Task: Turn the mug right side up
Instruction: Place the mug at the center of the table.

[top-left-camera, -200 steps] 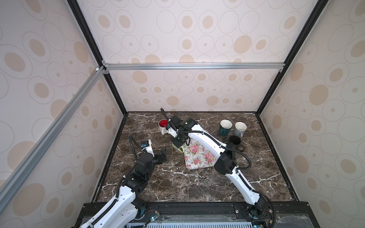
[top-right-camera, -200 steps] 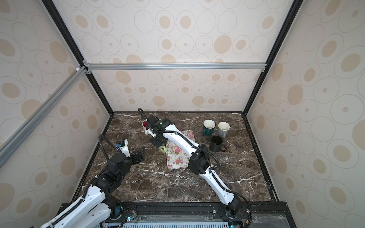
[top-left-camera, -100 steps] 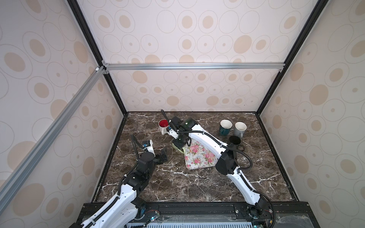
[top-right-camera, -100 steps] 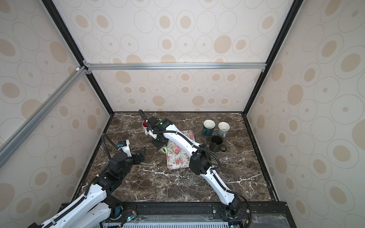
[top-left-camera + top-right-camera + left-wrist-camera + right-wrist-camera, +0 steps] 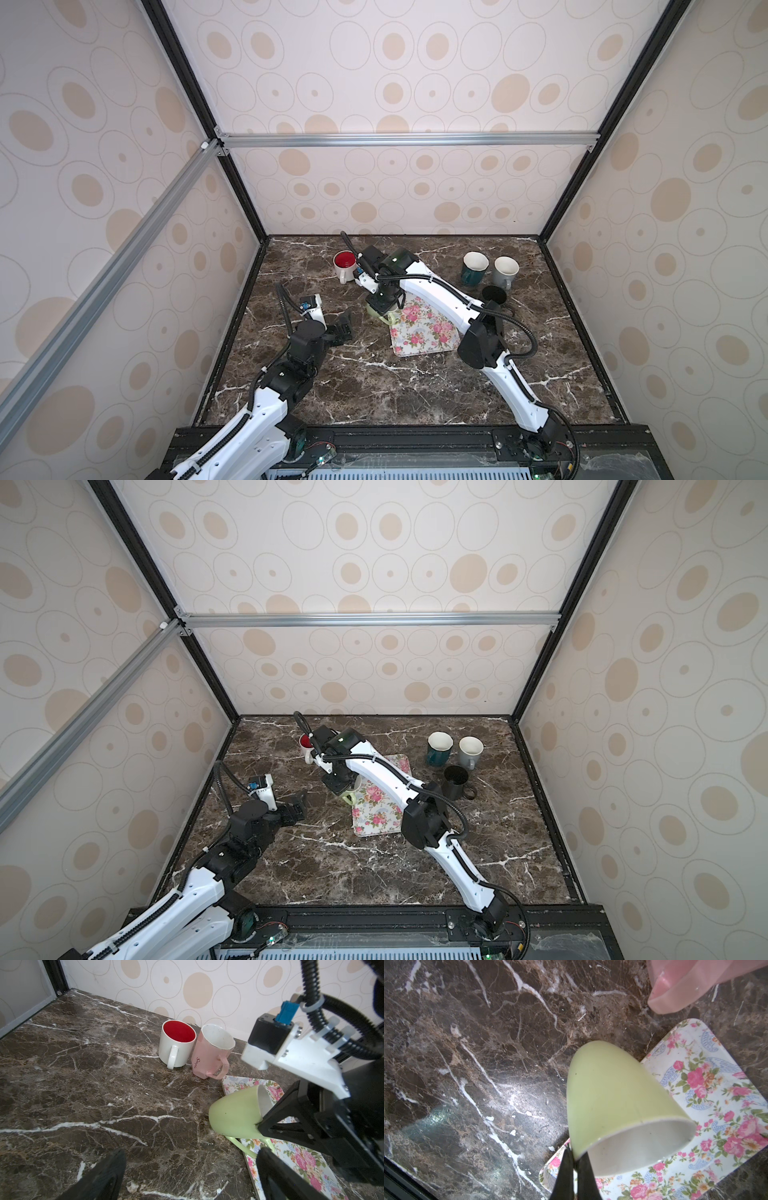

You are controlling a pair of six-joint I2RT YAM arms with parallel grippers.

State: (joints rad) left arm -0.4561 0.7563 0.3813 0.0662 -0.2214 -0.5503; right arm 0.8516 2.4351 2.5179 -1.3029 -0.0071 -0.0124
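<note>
The pale green mug (image 5: 384, 318) (image 5: 349, 798) is tipped on its side over the left edge of the floral tray (image 5: 419, 336). In the left wrist view the mug (image 5: 234, 1118) has its base toward the marble and its handle underneath, by the tray's edge (image 5: 301, 1159). My right gripper (image 5: 380, 307) (image 5: 574, 1159) is shut on the mug's rim, one finger inside and one outside. The right wrist view looks into the mug's white inside (image 5: 608, 1101). My left gripper (image 5: 343, 328) (image 5: 297, 806) (image 5: 190, 1153) stands open and empty just left of the mug, above the marble.
A white mug with a red inside (image 5: 344, 266) (image 5: 176, 1045) and a pink mug (image 5: 209, 1051) (image 5: 685, 985) stand upright behind the tray. At the back right stand a teal mug (image 5: 473, 268), a grey mug (image 5: 505, 272) and a black mug (image 5: 493, 297).
The right gripper with the green mug has sunk slightly toward the tray's left edge. The left arm has barely shifted and its gripper stays open.
</note>
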